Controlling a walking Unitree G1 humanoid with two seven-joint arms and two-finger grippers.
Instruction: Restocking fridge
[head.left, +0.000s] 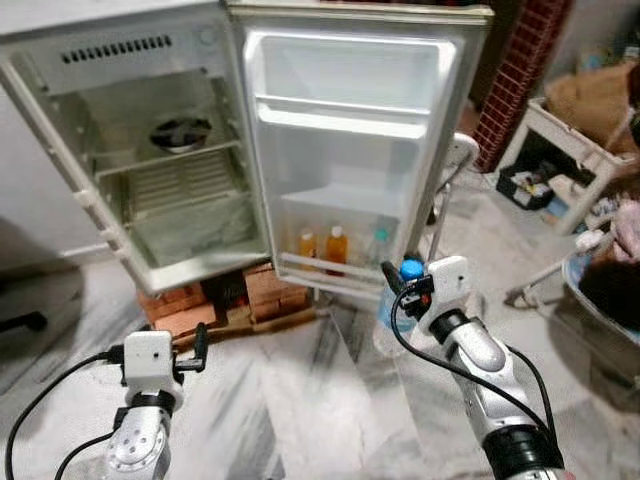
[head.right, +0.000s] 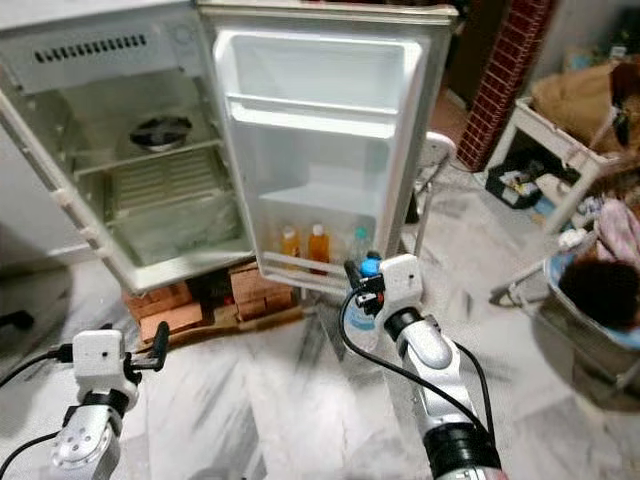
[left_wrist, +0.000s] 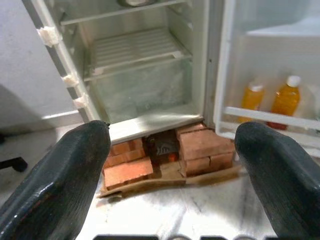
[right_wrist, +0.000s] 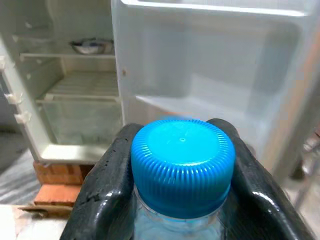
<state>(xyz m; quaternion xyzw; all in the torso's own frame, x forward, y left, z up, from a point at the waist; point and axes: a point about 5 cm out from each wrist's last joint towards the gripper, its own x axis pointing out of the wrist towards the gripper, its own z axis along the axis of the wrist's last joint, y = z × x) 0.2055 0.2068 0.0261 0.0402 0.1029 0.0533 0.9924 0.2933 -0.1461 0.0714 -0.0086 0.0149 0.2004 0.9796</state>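
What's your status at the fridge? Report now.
Right end effector shut on blue-capped water bottle, short of the open door shelf. Left end effector open, empty, low. Two orange bottles already shelved. Path unobstructed.

Water bottle (right_wrist: 182, 170) body visible below its cap; contents of metal bowl (head.left: 181, 133) unseen.

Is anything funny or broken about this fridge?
Yes. The fridge stands on stacked red bricks and cardboard instead of the floor, which looks makeshift. Nothing looks spilled. The right end effector grips a blue-capped water bottle near the open door.
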